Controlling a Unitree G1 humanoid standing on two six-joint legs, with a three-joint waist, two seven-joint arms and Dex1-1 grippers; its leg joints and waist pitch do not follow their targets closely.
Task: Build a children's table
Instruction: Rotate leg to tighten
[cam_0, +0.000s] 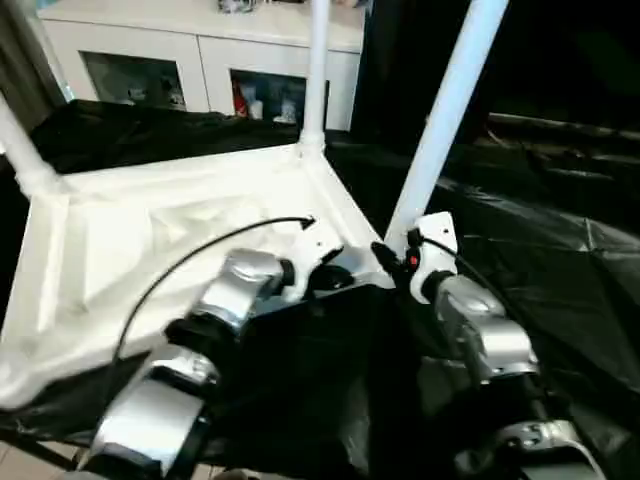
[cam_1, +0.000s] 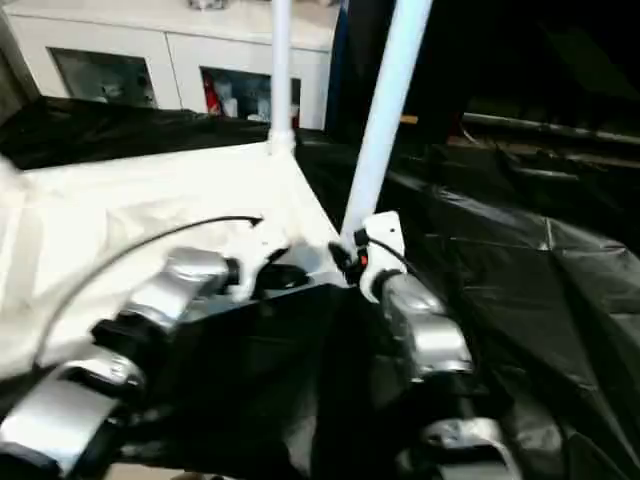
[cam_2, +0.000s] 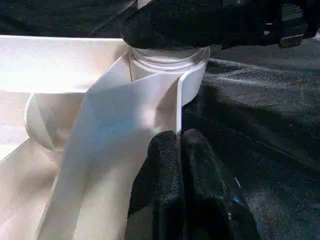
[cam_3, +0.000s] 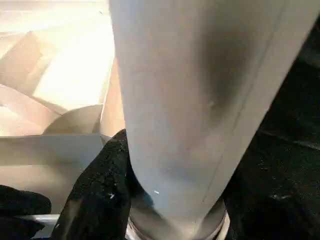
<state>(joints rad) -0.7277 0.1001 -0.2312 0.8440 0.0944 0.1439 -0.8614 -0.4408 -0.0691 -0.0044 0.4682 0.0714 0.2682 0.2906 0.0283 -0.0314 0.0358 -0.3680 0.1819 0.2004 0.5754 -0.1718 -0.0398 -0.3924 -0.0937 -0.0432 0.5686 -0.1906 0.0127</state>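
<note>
The children's table (cam_0: 190, 225) lies upside down on a black sheet (cam_0: 540, 260), at the left and centre of the head view, with its ribbed underside facing up. Its long edges run from lower left to upper right. One leg (cam_0: 318, 70) stands upright at the far corner, its top cut off by the frame. A second leg (cam_0: 445, 120) rises from the near corner and leans to the upper right; its top is also cut off.

The right gripper (cam_3: 165, 210) has its fingers clamped around this leg, low by the collar. The left gripper (cam_2: 180, 150) has its fingers together, touching the rim beside that corner socket (cam_2: 167, 65). The table's left part is blurred. The black sheet at the right is bare.
</note>
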